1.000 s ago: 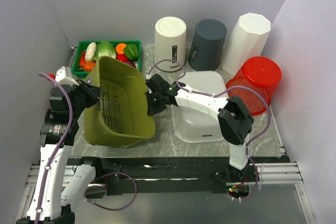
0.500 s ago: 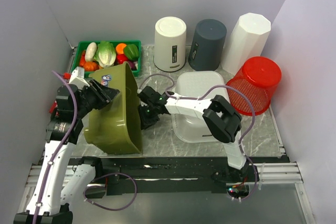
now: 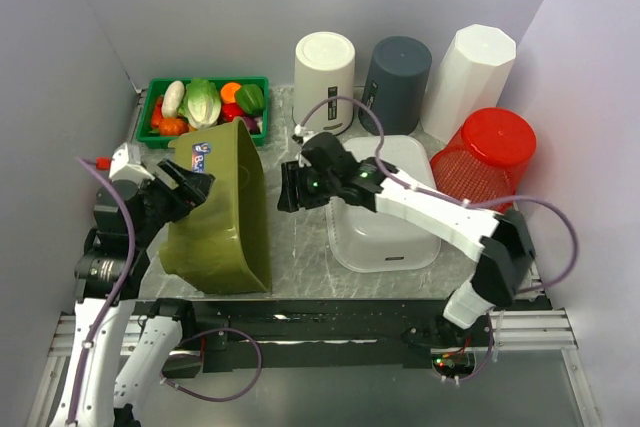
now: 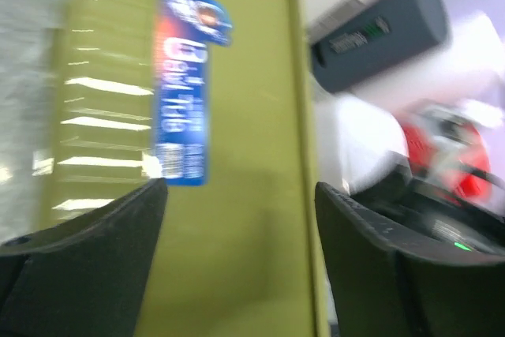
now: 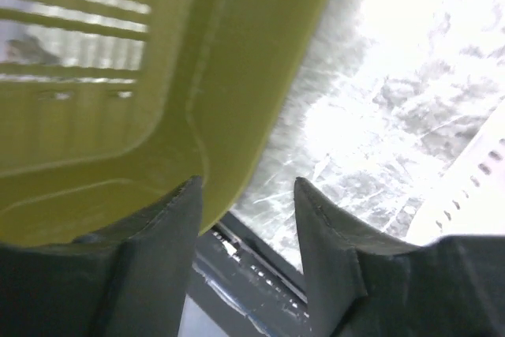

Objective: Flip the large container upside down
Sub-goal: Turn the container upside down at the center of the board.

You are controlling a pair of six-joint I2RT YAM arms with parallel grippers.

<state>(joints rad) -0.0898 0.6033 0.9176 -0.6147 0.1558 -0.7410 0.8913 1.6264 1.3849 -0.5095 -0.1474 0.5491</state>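
Observation:
The large container (image 3: pixel 225 217) is an olive-green bin tipped over on the marble table, its labelled side turned up. My left gripper (image 3: pixel 190 187) is open at that side. In the left wrist view its fingers stand wide in front of the green side (image 4: pixel 237 155), beside the blue label (image 4: pixel 183 84). My right gripper (image 3: pixel 285 190) is open just right of the bin. In the right wrist view the bin's rim (image 5: pixel 237 76) ends by the left finger (image 5: pixel 158 250), and only bare table shows between the fingers.
An upturned white tub (image 3: pixel 385 237) lies right of the bin, under my right arm. Behind stand a white bin (image 3: pixel 325 69), a grey bin (image 3: pixel 395 72), a white faceted bin (image 3: pixel 468 67) and a red basket (image 3: pixel 490 157). A green crate (image 3: pixel 208 80) of vegetables sits back left.
The green bin has tipped from open side up onto its side, opening toward the right. Both grippers have opened and let go of it. The right gripper has risen.

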